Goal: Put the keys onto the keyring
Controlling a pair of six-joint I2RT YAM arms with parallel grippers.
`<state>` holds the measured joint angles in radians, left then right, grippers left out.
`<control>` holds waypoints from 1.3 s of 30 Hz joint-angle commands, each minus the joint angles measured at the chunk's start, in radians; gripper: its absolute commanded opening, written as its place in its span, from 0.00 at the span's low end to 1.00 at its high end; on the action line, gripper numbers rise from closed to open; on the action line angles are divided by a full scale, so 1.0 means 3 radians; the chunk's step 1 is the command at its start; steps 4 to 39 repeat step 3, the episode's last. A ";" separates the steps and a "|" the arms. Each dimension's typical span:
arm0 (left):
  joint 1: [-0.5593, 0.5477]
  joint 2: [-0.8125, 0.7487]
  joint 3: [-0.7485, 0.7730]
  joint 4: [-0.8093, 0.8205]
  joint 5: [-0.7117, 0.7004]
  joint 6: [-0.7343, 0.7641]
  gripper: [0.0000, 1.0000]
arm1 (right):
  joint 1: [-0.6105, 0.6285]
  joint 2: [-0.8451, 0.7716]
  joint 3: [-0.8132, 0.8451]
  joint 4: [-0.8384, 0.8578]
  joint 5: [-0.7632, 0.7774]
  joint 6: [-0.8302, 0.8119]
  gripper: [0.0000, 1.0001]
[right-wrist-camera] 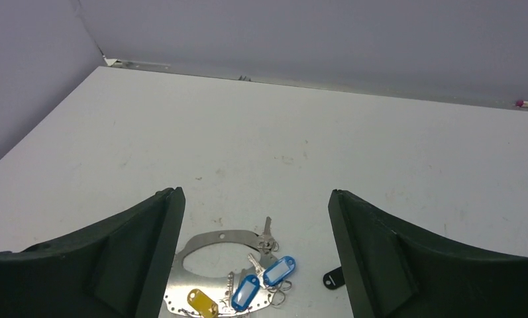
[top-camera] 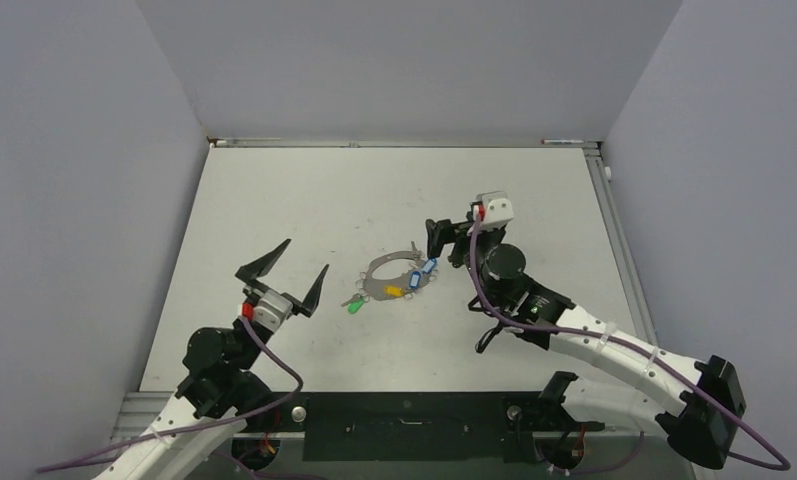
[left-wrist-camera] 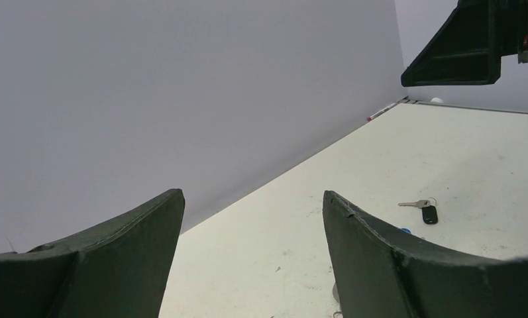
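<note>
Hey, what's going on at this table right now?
Two robot arms are working on putting keys onto a keyring. Neither holds anything: the right gripper hovers by the ring and the left gripper waits to its left, both with jaws open. Blue- and yellow-tagged ones lie at the ring; a black-tagged key lies beside it.

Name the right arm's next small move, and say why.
Probably shift the right gripper a little sideways and lower it over the black key. Its jaws stand open and empty, and that key lies loose on the table just beside the keyring, close to the gripper.
</note>
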<state>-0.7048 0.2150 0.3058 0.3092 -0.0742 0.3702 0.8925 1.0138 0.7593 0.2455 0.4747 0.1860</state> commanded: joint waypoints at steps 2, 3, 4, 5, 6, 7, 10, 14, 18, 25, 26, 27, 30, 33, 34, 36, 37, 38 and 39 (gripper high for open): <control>0.0018 0.0045 0.0154 0.0013 -0.0066 -0.0052 0.74 | 0.0015 -0.0010 -0.0087 0.0094 0.0084 0.0102 0.83; 0.0018 0.0055 0.0156 0.0008 -0.0081 -0.0053 0.74 | 0.0016 -0.0010 -0.0106 0.0110 0.0144 0.0101 0.84; 0.0018 0.0055 0.0156 0.0008 -0.0081 -0.0053 0.74 | 0.0016 -0.0010 -0.0106 0.0110 0.0144 0.0101 0.84; 0.0018 0.0055 0.0156 0.0008 -0.0081 -0.0053 0.74 | 0.0016 -0.0010 -0.0106 0.0110 0.0144 0.0101 0.84; 0.0018 0.0055 0.0156 0.0008 -0.0081 -0.0053 0.74 | 0.0016 -0.0010 -0.0106 0.0110 0.0144 0.0101 0.84; 0.0018 0.0055 0.0156 0.0008 -0.0081 -0.0053 0.74 | 0.0016 -0.0010 -0.0106 0.0110 0.0144 0.0101 0.84; 0.0018 0.0055 0.0156 0.0008 -0.0081 -0.0053 0.74 | 0.0016 -0.0010 -0.0106 0.0110 0.0144 0.0101 0.84; 0.0018 0.0055 0.0156 0.0008 -0.0081 -0.0053 0.74 | 0.0016 -0.0010 -0.0106 0.0110 0.0144 0.0101 0.84; 0.0018 0.0055 0.0156 0.0008 -0.0081 -0.0053 0.74 | 0.0016 -0.0010 -0.0106 0.0110 0.0144 0.0101 0.84; 0.0018 0.0055 0.0156 0.0008 -0.0081 -0.0053 0.74 | 0.0016 -0.0010 -0.0106 0.0110 0.0144 0.0101 0.84; 0.0018 0.0055 0.0156 0.0008 -0.0081 -0.0053 0.74 | 0.0016 -0.0010 -0.0106 0.0110 0.0144 0.0101 0.84; 0.0018 0.0055 0.0156 0.0008 -0.0081 -0.0053 0.74 | 0.0016 -0.0010 -0.0106 0.0110 0.0144 0.0101 0.84; 0.0018 0.0055 0.0156 0.0008 -0.0081 -0.0053 0.74 | 0.0016 -0.0010 -0.0106 0.0110 0.0144 0.0101 0.84; 0.0018 0.0055 0.0156 0.0008 -0.0081 -0.0053 0.74 | 0.0016 -0.0010 -0.0106 0.0110 0.0144 0.0101 0.84; 0.0018 0.0055 0.0156 0.0008 -0.0081 -0.0053 0.74 | 0.0016 -0.0010 -0.0106 0.0110 0.0144 0.0101 0.84; 0.0018 0.0055 0.0156 0.0008 -0.0081 -0.0053 0.74 | 0.0016 -0.0010 -0.0106 0.0110 0.0144 0.0101 0.84; 0.0018 0.0055 0.0156 0.0008 -0.0081 -0.0053 0.74 | 0.0016 -0.0010 -0.0106 0.0110 0.0144 0.0101 0.84; 0.0018 0.0055 0.0156 0.0008 -0.0081 -0.0053 0.74 | 0.0016 -0.0010 -0.0106 0.0110 0.0144 0.0101 0.84; 0.0018 0.0055 0.0156 0.0008 -0.0081 -0.0053 0.74 | 0.0016 -0.0010 -0.0106 0.0110 0.0144 0.0101 0.84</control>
